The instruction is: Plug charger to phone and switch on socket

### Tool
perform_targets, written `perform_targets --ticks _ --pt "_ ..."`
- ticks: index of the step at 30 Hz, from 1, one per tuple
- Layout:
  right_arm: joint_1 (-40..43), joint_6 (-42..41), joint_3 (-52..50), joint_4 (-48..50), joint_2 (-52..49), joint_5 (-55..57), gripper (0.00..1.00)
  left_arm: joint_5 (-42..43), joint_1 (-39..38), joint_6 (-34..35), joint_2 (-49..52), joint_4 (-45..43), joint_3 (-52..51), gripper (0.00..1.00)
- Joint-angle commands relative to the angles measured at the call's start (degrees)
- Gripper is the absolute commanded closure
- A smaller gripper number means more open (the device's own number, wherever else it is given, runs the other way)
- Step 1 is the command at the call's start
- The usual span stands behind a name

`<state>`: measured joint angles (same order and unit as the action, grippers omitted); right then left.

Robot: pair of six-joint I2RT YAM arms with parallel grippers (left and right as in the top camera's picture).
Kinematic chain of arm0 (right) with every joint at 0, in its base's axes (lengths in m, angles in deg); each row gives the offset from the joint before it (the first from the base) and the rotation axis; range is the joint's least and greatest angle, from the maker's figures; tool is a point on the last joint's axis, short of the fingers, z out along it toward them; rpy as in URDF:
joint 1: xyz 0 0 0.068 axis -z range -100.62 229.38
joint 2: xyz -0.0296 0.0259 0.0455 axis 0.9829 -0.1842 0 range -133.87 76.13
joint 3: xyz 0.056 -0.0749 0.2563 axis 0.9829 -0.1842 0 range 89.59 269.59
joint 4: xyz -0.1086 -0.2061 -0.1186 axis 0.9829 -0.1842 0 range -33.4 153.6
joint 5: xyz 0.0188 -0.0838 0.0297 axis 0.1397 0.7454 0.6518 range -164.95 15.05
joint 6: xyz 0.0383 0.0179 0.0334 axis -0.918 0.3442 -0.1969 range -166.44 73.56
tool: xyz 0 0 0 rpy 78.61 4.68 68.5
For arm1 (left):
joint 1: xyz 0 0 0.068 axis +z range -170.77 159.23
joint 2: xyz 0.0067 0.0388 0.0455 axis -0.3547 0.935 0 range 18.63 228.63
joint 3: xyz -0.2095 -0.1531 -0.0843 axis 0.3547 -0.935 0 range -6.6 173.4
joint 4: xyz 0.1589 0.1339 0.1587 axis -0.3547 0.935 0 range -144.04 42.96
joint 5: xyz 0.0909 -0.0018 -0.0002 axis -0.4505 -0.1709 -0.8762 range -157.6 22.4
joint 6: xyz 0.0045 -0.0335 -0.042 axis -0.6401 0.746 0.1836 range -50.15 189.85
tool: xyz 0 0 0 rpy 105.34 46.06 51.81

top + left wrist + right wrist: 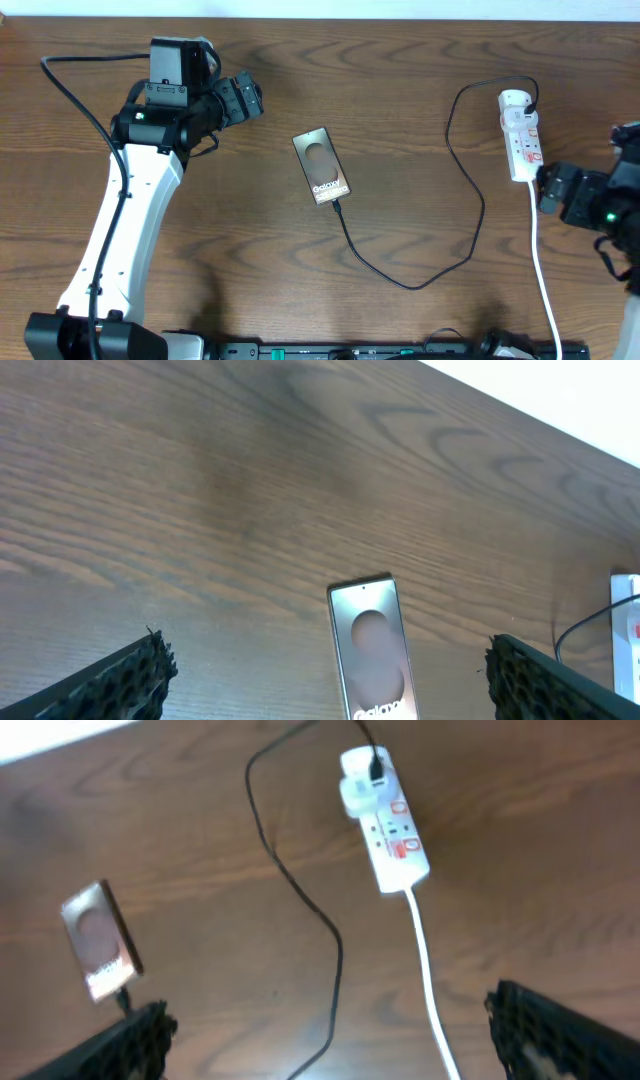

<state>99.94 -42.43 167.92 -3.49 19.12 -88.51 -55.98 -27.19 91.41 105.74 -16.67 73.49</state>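
1. Left end effector (255, 97) and right end effector (548, 188) both gape wide, empty.
2. Charger (416, 287) looks limp on the surface (400, 60), phone (322, 166) to socket (522, 135); pinch its stiffer plug tip (338, 207) by the phone.

Overhead straight down, wrist views tilted tableward, right blurred, seemingly higher, all share phone (322, 166)

Down on a brown wood-grain worktop (400, 80). Flat near the middle, slightly askew: phone (322, 166), lettering up. From its near short edge, looping wide and up to the far end of the socket (522, 135): thin black charger (470, 230). At right, trailing toward the near edge: white cord (540, 260).
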Motion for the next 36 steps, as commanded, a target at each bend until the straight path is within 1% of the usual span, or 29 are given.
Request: perform_targets --ticks 1,5,8,13,18,25,31,36 --pt "-4.02 -0.04 -6.67 6.16 5.88 4.66 0.01 -0.74 0.28 -0.55 0.11 0.15 0.50 0.03" --pt "-7.56 0.20 -19.71 20.48 14.93 5.92 0.01 -0.74 0.28 -0.57 0.11 0.15 0.50 0.03" --pt "-8.98 0.37 -28.17 27.91 20.87 5.95 0.01 -0.74 0.28 -0.55 0.11 0.15 0.50 0.03" --pt "-10.71 0.35 -40.94 37.66 30.51 5.92 0.01 -0.74 0.28 -0.55 0.11 0.15 0.50 0.03" --pt "-11.65 0.35 -51.17 45.29 39.17 5.92 0.01 -0.74 0.28 -0.55 0.11 0.15 0.50 0.03" --pt "-12.61 0.35 -62.71 53.83 48.41 5.92 0.01 -0.74 0.28 -0.57 0.11 0.15 0.50 0.03" --pt "-13.94 0.35 -72.11 61.09 54.49 5.92 0.01 -0.74 0.28 -0.55 0.11 0.15 0.50 0.03" --pt "-15.23 0.35 -77.79 65.81 56.74 5.92 0.01 -0.74 0.28 -0.57 0.11 0.15 0.50 0.03"
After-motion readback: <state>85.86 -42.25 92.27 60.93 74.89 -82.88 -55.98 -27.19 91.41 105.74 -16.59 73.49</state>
